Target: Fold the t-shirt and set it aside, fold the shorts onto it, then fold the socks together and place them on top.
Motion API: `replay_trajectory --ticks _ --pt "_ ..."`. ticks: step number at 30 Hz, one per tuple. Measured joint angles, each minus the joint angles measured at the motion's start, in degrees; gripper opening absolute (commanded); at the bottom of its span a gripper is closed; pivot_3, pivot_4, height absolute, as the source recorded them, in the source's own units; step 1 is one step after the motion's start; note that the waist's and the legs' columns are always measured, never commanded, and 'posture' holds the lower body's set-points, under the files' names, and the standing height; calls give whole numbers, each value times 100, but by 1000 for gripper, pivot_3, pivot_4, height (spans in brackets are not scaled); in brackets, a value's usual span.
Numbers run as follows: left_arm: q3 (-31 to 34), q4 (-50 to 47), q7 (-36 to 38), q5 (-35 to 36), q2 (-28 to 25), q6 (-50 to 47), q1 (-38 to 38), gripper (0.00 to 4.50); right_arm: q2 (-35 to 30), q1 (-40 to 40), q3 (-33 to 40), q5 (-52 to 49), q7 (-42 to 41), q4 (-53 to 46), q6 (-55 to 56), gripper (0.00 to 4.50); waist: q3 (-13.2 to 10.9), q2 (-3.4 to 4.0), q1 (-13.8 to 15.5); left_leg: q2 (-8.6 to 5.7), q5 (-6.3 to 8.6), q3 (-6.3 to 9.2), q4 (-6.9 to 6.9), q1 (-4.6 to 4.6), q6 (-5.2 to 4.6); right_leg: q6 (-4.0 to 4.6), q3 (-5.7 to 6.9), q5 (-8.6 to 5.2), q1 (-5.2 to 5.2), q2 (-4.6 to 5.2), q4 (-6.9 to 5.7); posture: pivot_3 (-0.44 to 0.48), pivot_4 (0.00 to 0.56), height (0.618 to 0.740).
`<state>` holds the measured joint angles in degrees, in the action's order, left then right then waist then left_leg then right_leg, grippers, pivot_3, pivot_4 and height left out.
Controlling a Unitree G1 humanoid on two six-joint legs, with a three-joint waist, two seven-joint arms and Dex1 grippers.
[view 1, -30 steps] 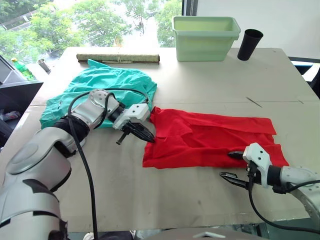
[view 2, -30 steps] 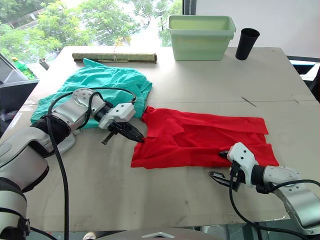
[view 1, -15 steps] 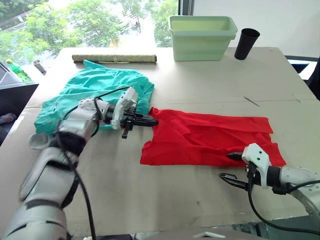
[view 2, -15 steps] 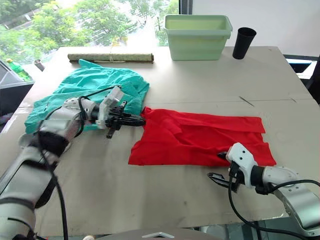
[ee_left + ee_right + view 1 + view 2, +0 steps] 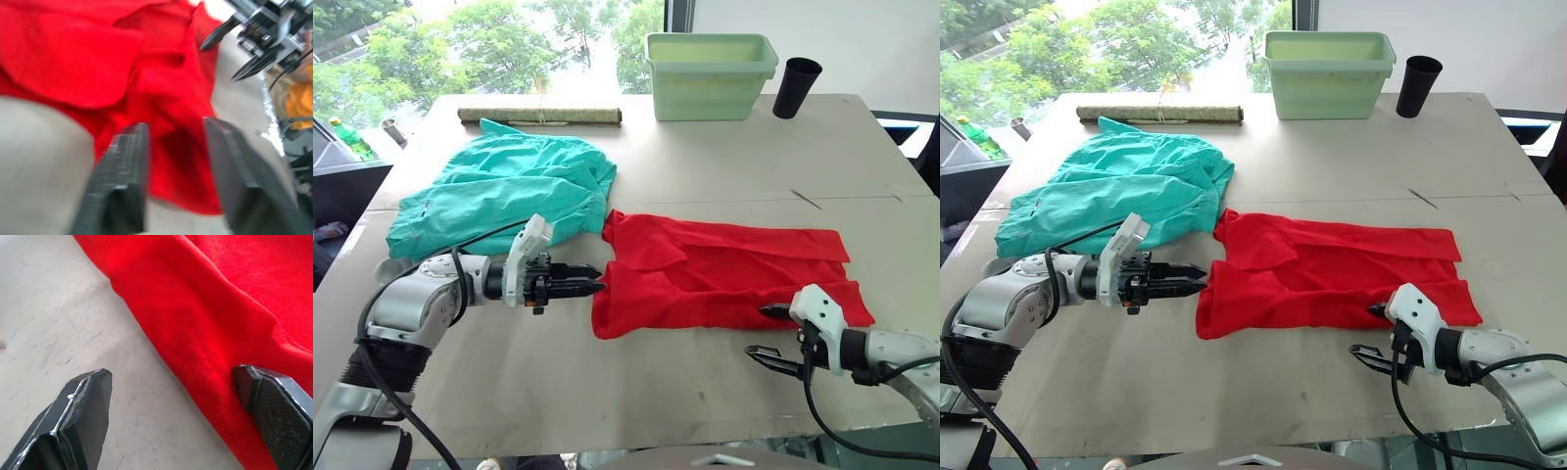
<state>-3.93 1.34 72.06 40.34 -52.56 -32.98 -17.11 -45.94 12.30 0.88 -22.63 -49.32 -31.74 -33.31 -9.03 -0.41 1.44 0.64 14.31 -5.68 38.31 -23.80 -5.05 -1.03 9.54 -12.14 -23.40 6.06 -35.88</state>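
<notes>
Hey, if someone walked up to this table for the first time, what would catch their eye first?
The bright red t-shirt lies spread out across the middle of the table, with the left tool and right tool, both open, at its two ends. Next is the crumpled teal shorts behind the left arm, touching the shirt's far left corner.

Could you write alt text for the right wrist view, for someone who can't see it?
The right claw is open at the edge of a red t-shirt lying on a pale table. One black finger hangs over bare table; the other is at the cloth's edge.
</notes>
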Motion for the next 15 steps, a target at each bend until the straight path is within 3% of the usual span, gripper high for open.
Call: replay_trajectory --ticks 6,8,11,14,15 --pt "474 301 -67 -254 306 536 -3 2952 11 -23 -8 -37 10 -10 -30 4185 0 1 -1 0 0 0 -1 -1 0 0 0 0 -1 1 0 0 150 727" --pt "800 189 -129 225 380 83 63 2952 52 -6 -6 -95 29 -85 -65 4185 -3 -1 -8 1 0 0 -1 -5 0 0 0 0 -5 1 0 0 150 727" --pt "1289 -1058 -586 1535 554 -1086 470 2952 458 166 263 -627 178 -387 -208 4185 -4 11 -15 -4 2 1 -7 -2 -3 -4 -1 2 2 10 5 0 150 727" --pt "931 -2026 -1274 1664 1166 -1335 788 3011 864 175 548 -1096 607 -819 -403 3405 -7 28 -2 -10 1 0 -5 3 -3 -7 -1 4 8 14 5 0 150 727" --pt "703 -2178 -1613 1489 1493 -1301 920 3011 1027 213 751 -1289 869 -975 -538 2892 -6 29 4 -10 1 -1 -5 7 -2 -7 -1 4 10 13 3 0 150 727"
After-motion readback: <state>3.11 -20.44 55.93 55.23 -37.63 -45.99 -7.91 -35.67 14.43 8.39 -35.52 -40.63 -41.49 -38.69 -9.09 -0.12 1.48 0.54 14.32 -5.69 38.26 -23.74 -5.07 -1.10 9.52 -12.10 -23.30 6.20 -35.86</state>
